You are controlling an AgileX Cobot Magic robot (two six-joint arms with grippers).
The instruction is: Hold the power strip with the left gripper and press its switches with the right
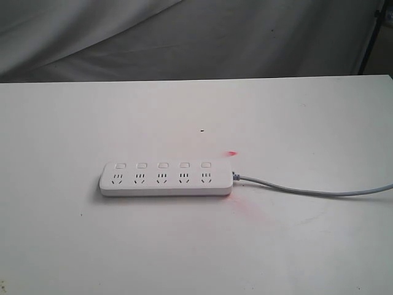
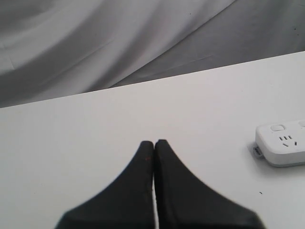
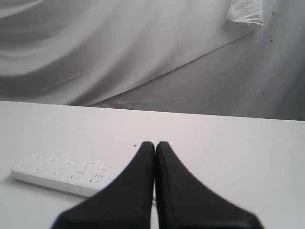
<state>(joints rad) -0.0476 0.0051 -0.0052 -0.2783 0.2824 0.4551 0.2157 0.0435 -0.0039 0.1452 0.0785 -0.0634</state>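
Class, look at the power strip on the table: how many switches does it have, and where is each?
5, in one row along the power strip, one above each socket: leftmost switch, second, middle, fourth, rightmost by the cable. None looks hidden.

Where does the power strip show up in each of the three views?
Exterior view: power strip lies at centre, cable leaving rightward.
Left wrist view: one end only, cut by the frame edge, clear of the shut left tool.
Right wrist view: most of it visible, one end behind the shut right tool.
Shared landmark: grey cloth behind the table.
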